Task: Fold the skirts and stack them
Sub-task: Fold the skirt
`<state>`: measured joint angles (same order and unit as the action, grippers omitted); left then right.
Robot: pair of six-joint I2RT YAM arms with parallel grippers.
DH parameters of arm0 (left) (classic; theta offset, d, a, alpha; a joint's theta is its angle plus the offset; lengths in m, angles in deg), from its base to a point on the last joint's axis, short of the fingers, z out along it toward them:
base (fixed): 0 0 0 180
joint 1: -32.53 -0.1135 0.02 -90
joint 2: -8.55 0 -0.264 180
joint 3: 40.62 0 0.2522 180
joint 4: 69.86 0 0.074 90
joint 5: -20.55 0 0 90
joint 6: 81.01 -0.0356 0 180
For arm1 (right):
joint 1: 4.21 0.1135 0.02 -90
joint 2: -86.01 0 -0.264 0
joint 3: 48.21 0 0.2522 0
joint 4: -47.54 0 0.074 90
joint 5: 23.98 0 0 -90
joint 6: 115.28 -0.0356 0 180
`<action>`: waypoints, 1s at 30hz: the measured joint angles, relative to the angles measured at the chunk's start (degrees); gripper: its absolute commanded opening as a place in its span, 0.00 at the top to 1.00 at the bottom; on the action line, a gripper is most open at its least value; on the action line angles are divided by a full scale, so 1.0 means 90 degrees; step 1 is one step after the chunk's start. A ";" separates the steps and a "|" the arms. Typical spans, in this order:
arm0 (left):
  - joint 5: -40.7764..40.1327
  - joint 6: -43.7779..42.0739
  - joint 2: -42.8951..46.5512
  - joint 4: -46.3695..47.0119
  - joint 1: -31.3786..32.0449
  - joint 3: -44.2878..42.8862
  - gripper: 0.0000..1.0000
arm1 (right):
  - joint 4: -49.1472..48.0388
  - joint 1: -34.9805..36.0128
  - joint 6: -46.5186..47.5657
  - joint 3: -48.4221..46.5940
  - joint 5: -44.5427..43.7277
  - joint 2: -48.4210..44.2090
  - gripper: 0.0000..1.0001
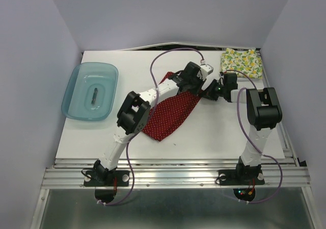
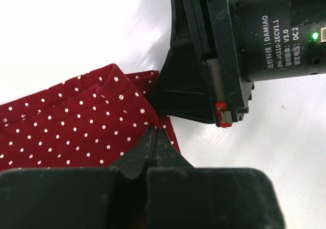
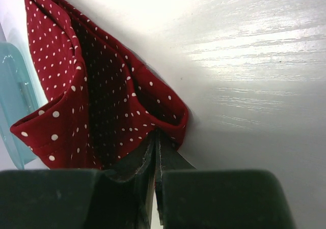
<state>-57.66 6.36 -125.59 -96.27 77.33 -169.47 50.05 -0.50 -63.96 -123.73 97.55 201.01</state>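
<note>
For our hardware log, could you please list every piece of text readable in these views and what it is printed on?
"达妙科技 | DAMIAO": black motor housing, left wrist view.
"DM-J4310-2ECV1.1": same housing.
"V3.0": same housing.
"DC2": same housing, after Chinese characters too small to read surely; cut off at the frame edge.
Nothing else is readable.

L tool at bottom centre, fingers pressed together w/ hem of the red skirt pinched between them. Skirt is dark red w/ small white dots, bunched in folds across the left half, lying on white bench. R tool comes in from top right, black, tip touching skirt's edge just above L tool. Its motor housing reads DAMIAO; green LED lit.
</note>
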 measured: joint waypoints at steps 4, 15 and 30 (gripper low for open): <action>0.0053 0.0000 0.0000 -0.0002 0.0017 0.0000 1.00 | 0.0002 0.0000 -0.0010 -0.0002 0.0000 0.0000 0.93; 0.0289 -0.0005 -0.0306 0.0056 0.0022 -0.0017 0.91 | 0.0000 0.0000 -0.0019 0.0000 0.0000 0.0000 0.92; 0.0384 -0.0248 -0.0296 -0.0576 -0.0092 -0.0243 0.46 | 0.0056 0.0000 0.0085 -0.0039 -0.0015 0.0000 0.91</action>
<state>-54.21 4.13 -128.26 -101.45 76.50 -171.66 50.56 -0.50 -63.20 -124.08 97.42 201.01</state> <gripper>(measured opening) 0.539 0.086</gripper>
